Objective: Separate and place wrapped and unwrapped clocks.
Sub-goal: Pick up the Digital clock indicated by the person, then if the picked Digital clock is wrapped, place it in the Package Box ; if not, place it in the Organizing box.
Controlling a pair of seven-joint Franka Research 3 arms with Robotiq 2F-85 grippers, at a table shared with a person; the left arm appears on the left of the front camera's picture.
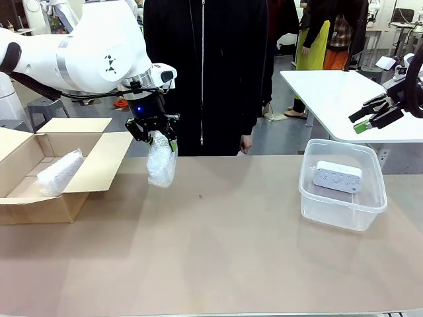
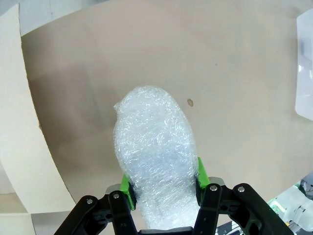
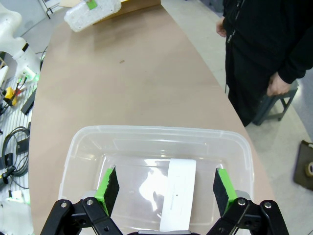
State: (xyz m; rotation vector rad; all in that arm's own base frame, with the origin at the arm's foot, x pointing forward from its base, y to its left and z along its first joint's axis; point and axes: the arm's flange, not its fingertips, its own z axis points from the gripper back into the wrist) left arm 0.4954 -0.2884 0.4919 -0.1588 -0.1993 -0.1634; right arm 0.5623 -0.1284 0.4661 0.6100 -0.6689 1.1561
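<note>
- One wrapped clock (image 1: 58, 172) already lies in the cardboard box (image 1: 39, 198).
- A second wrapped clock (image 1: 161, 162) hangs above the bench (image 1: 218, 257), gripped in the left gripper (image 1: 153, 135) jaws; next it likely needs carrying leftward over the box.
- The unwrapped clock (image 1: 337, 176) sits in the clear tub (image 1: 344, 214).
- Right gripper (image 1: 373, 113) jaws stand wide, empty.

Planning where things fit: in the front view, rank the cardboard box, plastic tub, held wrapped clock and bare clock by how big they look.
1. cardboard box
2. plastic tub
3. wrapped clock held by the left gripper
4. bare clock in the tub

The last two look close; the wrapping adds bulk, so that order is unsure.
</note>
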